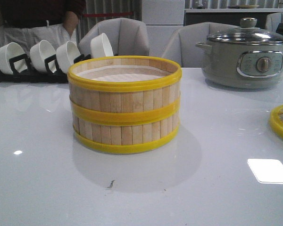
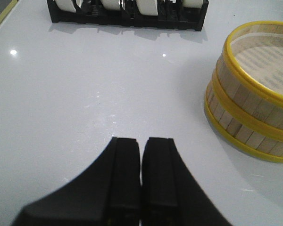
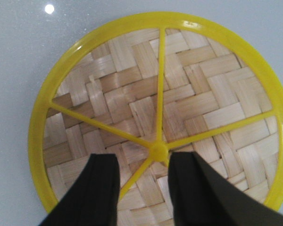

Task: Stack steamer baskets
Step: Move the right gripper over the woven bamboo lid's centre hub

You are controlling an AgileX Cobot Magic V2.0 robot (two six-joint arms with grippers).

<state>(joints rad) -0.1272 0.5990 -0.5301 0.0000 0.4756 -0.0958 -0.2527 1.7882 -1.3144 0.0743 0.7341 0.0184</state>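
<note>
- Two round slatted wooden steamer baskets with yellow rims (image 1: 125, 110) stand stacked at the table's centre, open on top.
- Left gripper (image 2: 141, 176): black fingers pressed together, holding nothing, above the glossy white table (image 2: 85, 108).
- Right gripper (image 3: 142, 188): fingers spread, hovering over the yellow-rimmed woven bamboo lid (image 3: 203, 99) near its hub; contact cannot be judged.
- No writing is readable anywhere.
- Only the front view shows the grey electric pot with glass lid (image 1: 247, 59); the lid lies at the right edge there.

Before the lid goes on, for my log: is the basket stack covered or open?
Open: the basket stack shows its bare inside; the lid lies on the table.
</note>
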